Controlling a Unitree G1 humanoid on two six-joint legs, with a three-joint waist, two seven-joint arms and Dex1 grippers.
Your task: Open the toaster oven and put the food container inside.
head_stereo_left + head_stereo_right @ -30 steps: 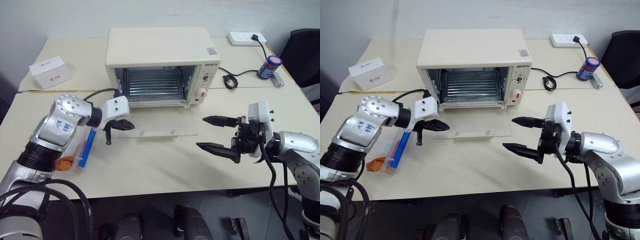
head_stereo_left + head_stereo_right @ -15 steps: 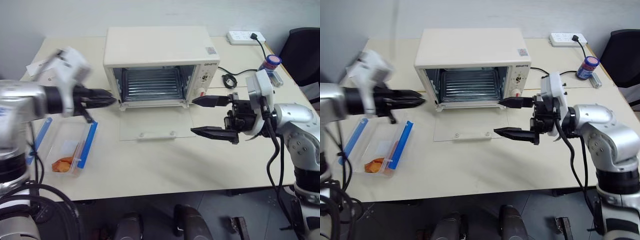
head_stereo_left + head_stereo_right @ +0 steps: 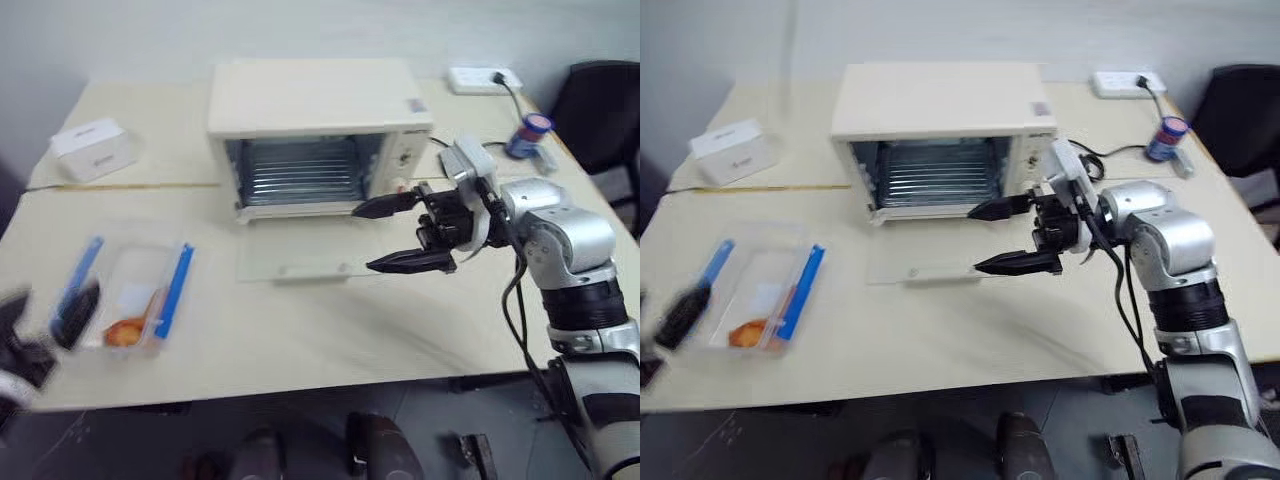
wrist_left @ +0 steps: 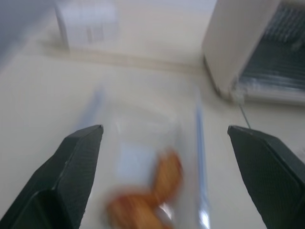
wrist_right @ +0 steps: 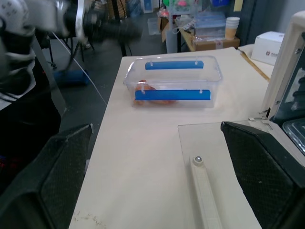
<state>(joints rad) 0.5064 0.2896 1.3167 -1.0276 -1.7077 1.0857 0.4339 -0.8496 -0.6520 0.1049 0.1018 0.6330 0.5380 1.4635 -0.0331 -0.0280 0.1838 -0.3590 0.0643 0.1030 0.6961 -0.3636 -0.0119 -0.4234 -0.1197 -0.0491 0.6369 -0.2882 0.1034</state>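
No label was legible: the toaster oven had a small sticker on its top corner and print by the control panel, both too blurred to read, and the white box at the table's far left showed nothing readable either. The oven door lay fully open, flat on the table, with the wire rack visible inside. The right gripper hovered level over the door's right edge, pointing toward the robot's left, fingers spread wide with nothing between them. The left gripper was moving well above the table's near-left edge (badly smeared in the head views), its fingers wide apart and empty, aimed at the food container. The container rested on the table left of the open door, well apart from the oven, with blue strips along both long sides and orange food pieces at its near end.
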